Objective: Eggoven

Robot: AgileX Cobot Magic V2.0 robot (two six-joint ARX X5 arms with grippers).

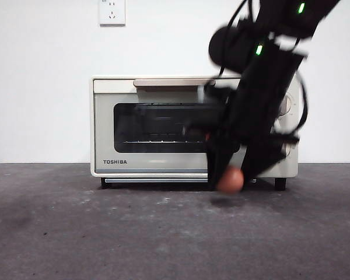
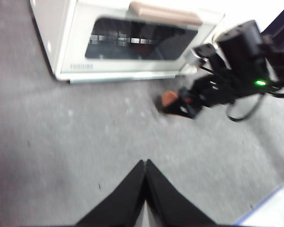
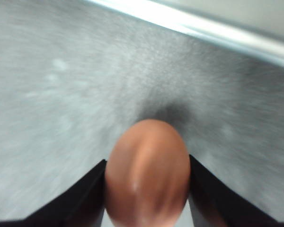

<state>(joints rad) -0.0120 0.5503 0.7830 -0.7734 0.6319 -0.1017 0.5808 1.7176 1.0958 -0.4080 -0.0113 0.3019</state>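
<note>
The right claw (image 1: 230,178) holds a small egg (image 1: 230,179) between its two black jaws. The egg is round and smooth, reddish-brown, with a soft shine down its middle in the right wrist view (image 3: 147,172). One flat black jaw presses on each side of it. The egg hangs low, just over the bench (image 1: 105,233), and a dark shadow lies on the bench under it. It is right in front of the oven (image 1: 157,125), near the oven's right end, but outside it.

The oven is a boxy thing with rounded corners, cream in color and smooth. It has a wide dark glass window, and thin wire racks show through the glass. A long tan handle (image 1: 172,82) runs along the top of the door. The door is closed. The word TOSHIBA is printed low on the door. A round knob (image 1: 284,106) peeks out behind the arm on the right side. Short black feet hold the oven up off the bench.

The bench is dark gray and rough, with pale scuffs and specks. Behind it is a plain white wall with a white socket (image 1: 112,11) high up.

The left claw (image 2: 145,165) waits well back from the oven, over bare bench. Its two black pointed jaws are pressed tight together with nothing between them.
</note>
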